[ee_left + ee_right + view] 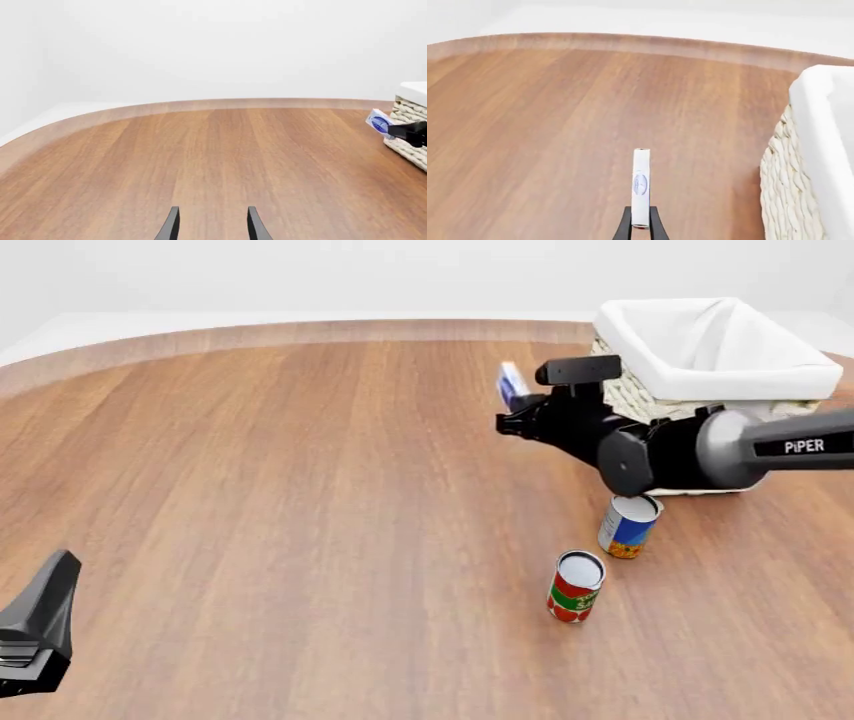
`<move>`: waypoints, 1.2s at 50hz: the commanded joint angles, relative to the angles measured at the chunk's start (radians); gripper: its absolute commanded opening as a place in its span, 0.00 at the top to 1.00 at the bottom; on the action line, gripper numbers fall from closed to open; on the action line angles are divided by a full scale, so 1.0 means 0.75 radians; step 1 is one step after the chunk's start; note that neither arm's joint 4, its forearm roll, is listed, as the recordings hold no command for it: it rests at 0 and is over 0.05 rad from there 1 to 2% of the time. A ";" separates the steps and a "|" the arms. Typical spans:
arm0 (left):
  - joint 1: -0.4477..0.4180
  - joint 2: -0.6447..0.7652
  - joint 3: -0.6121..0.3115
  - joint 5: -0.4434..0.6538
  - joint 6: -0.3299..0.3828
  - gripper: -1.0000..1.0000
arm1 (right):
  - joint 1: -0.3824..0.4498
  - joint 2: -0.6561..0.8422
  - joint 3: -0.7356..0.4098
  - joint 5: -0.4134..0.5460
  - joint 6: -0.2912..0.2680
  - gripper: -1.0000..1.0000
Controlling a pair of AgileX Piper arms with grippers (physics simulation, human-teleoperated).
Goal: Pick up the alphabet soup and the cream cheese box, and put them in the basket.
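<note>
Left gripper sits nearest the camera, far from the basket, fingers spread with nothing between. Right gripper hangs just beside the basket's left wall, above the table, pinching the cream cheese box edge-up. Alphabet soup stands just before the basket, red and green can nearer still.

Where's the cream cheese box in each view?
Left wrist: cream cheese box at the far right edge, beside the basket.
Front: upper middle-right, held edge-up by the right gripper, left of the basket.
Right wrist: bottom centre, edge-on between the fingers.
Shared landmark: the basket.
</note>
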 commanded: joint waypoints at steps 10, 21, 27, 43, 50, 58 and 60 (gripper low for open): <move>0.000 0.000 0.000 0.000 0.000 0.00 | -0.006 -0.244 0.145 -0.016 -0.025 1.00; 0.000 0.000 0.000 0.000 0.000 0.00 | -0.022 -0.334 0.196 -0.015 -0.048 1.00; 0.000 0.000 0.000 0.000 0.000 0.00 | -0.034 -0.381 0.214 -0.008 -0.056 1.00; 0.000 0.000 0.000 0.000 0.000 0.00 | -0.097 -0.478 0.216 0.032 -0.098 1.00; 0.000 0.000 0.000 0.000 0.000 0.00 | -0.130 -0.504 0.190 0.061 -0.122 1.00; 0.000 0.000 0.000 0.000 0.000 0.00 | -0.207 -0.496 0.117 0.098 -0.166 1.00; 0.000 0.000 0.000 0.000 0.000 0.00 | -0.212 -0.499 0.112 0.104 -0.167 1.00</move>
